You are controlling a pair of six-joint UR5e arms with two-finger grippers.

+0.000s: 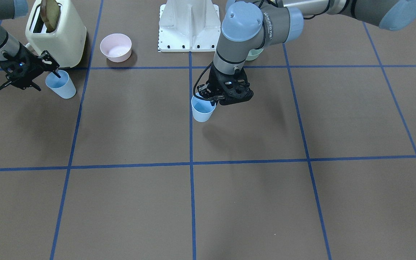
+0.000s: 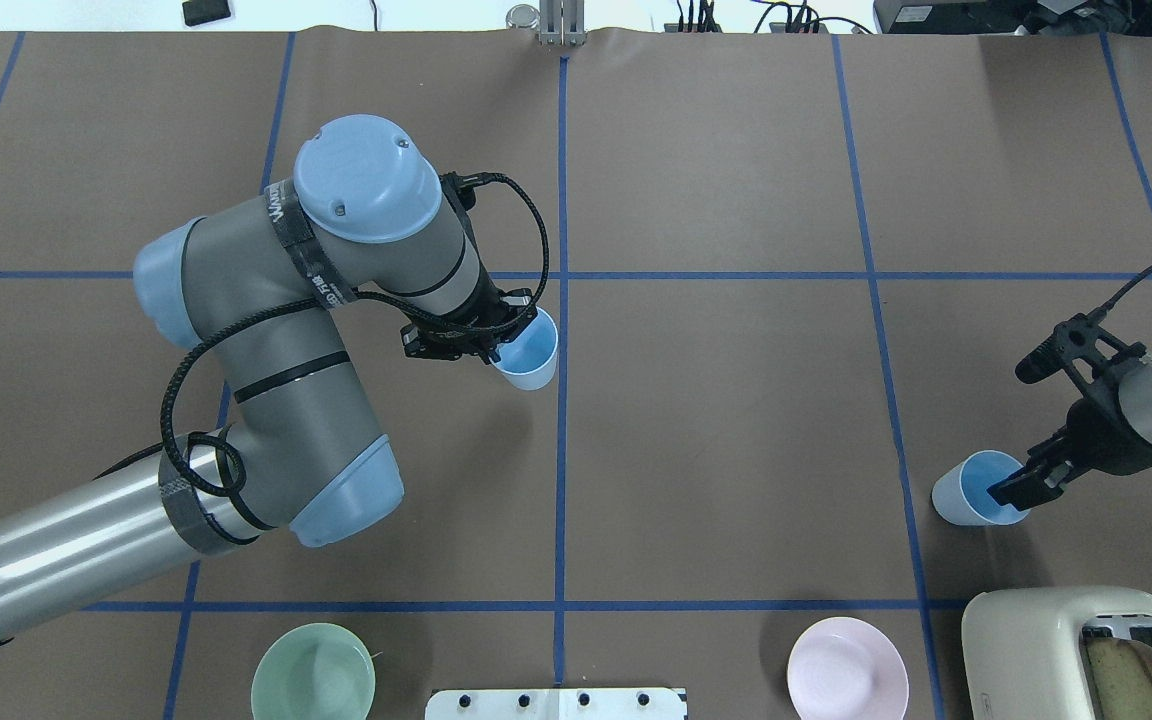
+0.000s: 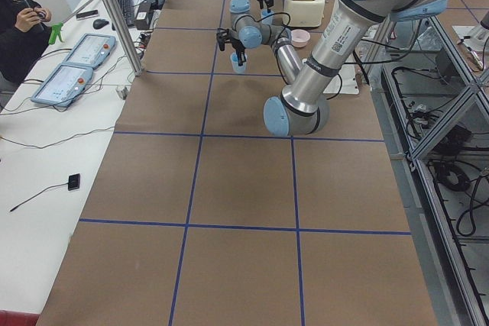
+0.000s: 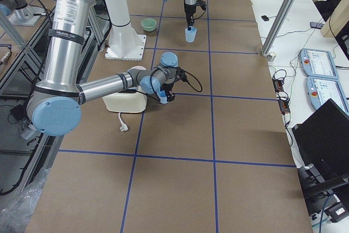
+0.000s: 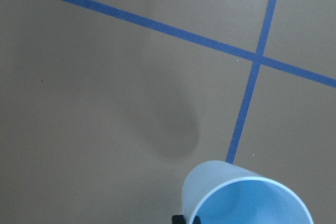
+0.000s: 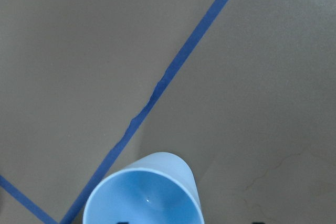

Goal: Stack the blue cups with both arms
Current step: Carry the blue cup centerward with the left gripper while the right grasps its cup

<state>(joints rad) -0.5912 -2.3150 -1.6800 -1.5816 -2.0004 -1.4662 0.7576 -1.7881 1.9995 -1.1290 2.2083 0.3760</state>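
Left fingers (image 2: 486, 350) pinch one blue cup (image 2: 528, 360) by its rim, apparently lifted mid-worktop. The other blue cup (image 2: 961, 497) sits well apart, nearer the robot-side edge; right fingers (image 2: 1016, 488) straddle its rim, clamping unclear.

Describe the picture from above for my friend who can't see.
A robot handles two small pale-blue plastic cups on a brown table. The left tool grips the middle cup by its rim; the open right tool has one finger inside the right-hand cup. A round green bowl, round pink bowl and cream toaster sit nearby.
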